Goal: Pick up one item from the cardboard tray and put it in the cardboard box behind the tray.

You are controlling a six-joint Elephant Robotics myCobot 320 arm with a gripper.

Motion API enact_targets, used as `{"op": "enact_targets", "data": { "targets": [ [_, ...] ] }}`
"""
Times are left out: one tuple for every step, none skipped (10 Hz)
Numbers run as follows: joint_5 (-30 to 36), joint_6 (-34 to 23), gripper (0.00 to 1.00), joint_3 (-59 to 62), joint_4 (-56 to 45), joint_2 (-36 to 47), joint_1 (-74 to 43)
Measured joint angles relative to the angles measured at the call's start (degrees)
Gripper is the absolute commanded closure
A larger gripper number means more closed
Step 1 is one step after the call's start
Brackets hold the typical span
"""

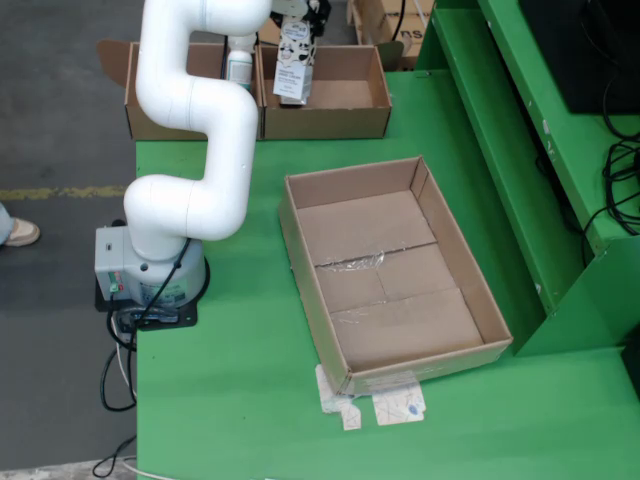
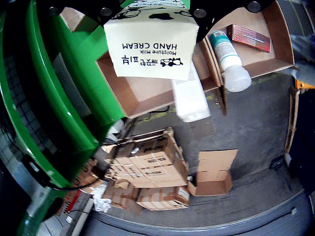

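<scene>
Hand cream box [image 2: 151, 46] sits clamped in the gripper [image 1: 296, 40] jaws at top center of the wrist view (label upside down), hanging over a cardboard box [image 1: 345, 120].

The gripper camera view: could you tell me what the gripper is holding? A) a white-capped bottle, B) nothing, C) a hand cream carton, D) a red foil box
C: the hand cream carton sits clamped in the gripper, printed "HAND CREAM", while the bottle lies in a box below.
</scene>
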Motion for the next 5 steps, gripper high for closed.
{"op": "enact_targets", "data": {
  "targets": [
    [-2.90, -1.41, 1.00, -0.09, 2.90, -1.93, 2.11],
    [-7.74, -5.28, 1.00, 0.00, 10.20, -5.36, 3.70],
    [-19.16, -13.53, 1.00, -0.17, 23.46, -12.30, 4.40],
    [-19.16, -13.62, 1.00, -0.17, 26.71, -12.30, 4.57],
    [-19.16, -15.02, 1.00, 0.00, 29.17, -13.71, 4.31]
  ]
}}
